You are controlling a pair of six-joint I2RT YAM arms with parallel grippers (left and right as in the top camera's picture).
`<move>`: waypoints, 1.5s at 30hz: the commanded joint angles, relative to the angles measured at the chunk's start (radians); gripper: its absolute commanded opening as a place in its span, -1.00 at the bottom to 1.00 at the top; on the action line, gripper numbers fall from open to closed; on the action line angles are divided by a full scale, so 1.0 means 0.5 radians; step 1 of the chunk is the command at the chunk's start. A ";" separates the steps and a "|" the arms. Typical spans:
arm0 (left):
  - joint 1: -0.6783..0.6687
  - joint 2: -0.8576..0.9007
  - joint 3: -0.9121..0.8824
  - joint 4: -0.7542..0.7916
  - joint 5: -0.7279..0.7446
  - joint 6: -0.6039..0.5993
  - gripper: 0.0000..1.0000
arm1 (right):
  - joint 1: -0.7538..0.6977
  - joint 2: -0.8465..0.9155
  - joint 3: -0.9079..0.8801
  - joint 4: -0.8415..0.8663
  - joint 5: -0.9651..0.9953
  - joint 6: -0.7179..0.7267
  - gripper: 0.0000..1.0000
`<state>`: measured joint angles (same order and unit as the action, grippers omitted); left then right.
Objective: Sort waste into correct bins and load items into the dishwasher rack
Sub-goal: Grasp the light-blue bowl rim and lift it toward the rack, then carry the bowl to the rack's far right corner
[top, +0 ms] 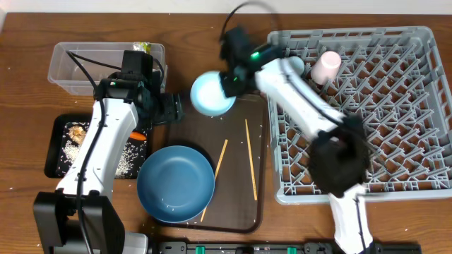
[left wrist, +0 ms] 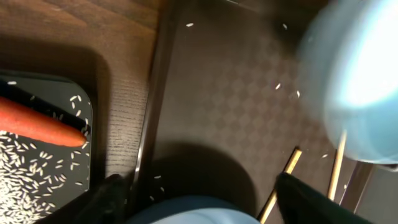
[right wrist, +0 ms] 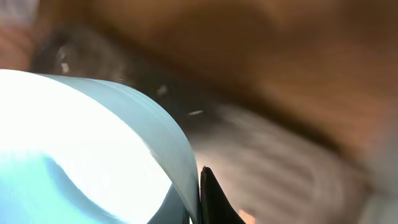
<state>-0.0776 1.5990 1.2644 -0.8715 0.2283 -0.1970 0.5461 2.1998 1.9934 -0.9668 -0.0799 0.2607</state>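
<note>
Where the brown serving tray (top: 234, 206) meets bare wood along its left rim, the left gripper (top: 171, 109) hangs with its fingers (left wrist: 112, 196) spread wide. Nothing is held between them, and the rim of the dark-blue plate (top: 175, 182) shows just beneath. To the left lies the black tray (top: 49, 169), with a strip of tabletop between the two edges. The orange carrot (left wrist: 37, 127) rests in that tray with its tip near the right rim, amid scattered rice grains (left wrist: 31, 168). The right gripper (top: 229, 83) pinches the rim of the small light-blue bowl (top: 210, 94), one dark finger (right wrist: 210, 196) against its outer wall. The bowl sits over the middle of the serving tray's upper edge, apart from the grey dishwasher rack (top: 395, 106). Two wooden chopsticks (top: 251, 159) lie on the tray's open middle, right of the plate. The serving tray has a faint checkered texture. The bowl is smooth and glossy, and the rack is a lattice of pegs holding a pink cup (top: 326, 67).
</note>
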 commanded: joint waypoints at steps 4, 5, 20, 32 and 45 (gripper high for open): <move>0.007 -0.011 -0.009 0.035 -0.026 -0.006 1.00 | -0.146 -0.481 0.017 -0.111 0.927 -0.067 -0.97; 0.007 -0.011 -0.009 0.047 -0.026 -0.006 0.95 | -0.177 -0.508 0.017 -0.129 1.066 -0.067 -0.98; 0.007 -0.011 -0.009 0.100 -0.026 -0.006 0.95 | -0.973 -0.429 0.014 0.049 2.139 -0.183 -0.98; 0.007 -0.011 -0.009 0.099 -0.026 -0.006 0.96 | -1.317 -0.133 0.014 0.699 2.475 -1.017 -0.97; 0.007 -0.011 -0.009 0.099 -0.026 -0.006 0.96 | -1.516 0.075 0.014 1.131 2.499 -1.609 -0.98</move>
<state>-0.0776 1.5990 1.2644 -0.8207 0.2283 -0.2058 -0.1844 2.2017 1.9995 -0.4034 1.1412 -0.4614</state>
